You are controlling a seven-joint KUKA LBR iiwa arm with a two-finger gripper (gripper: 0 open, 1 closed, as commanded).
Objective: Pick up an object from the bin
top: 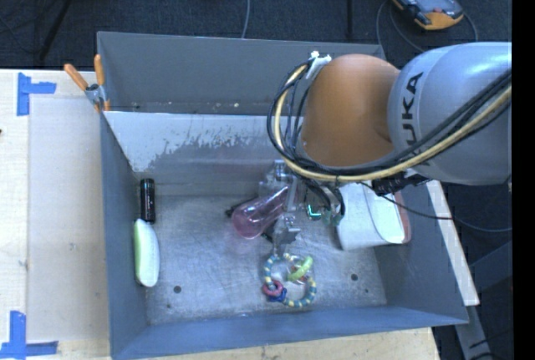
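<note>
Gripper (286,220): low over the middle of the bin floor, pointing down; whether it is open or closed, and whether it has hold of anything, cannot be told from this view.
Pink thing (249,220): a see-through pink-purple piece, rounded at its left end and narrowing up to the right. It lies at the floor's centre, with the narrow end right against the gripper's metal parts.
Bead ring (292,271): a small many-coloured loop just in front of the gripper, toward the near wall and apart from the pink thing.
White block (372,223): to the right of the gripper, partly under the arm.
Orange cover (347,112): on the wrist above the gripper, looped by black and yellow cables.
Black cylinder (147,200): far left of the floor, lying lengthwise.
Pale green oblong (146,252): just below the black cylinder.
Bin (209,145): grey metal, with sloping walls.
</note>
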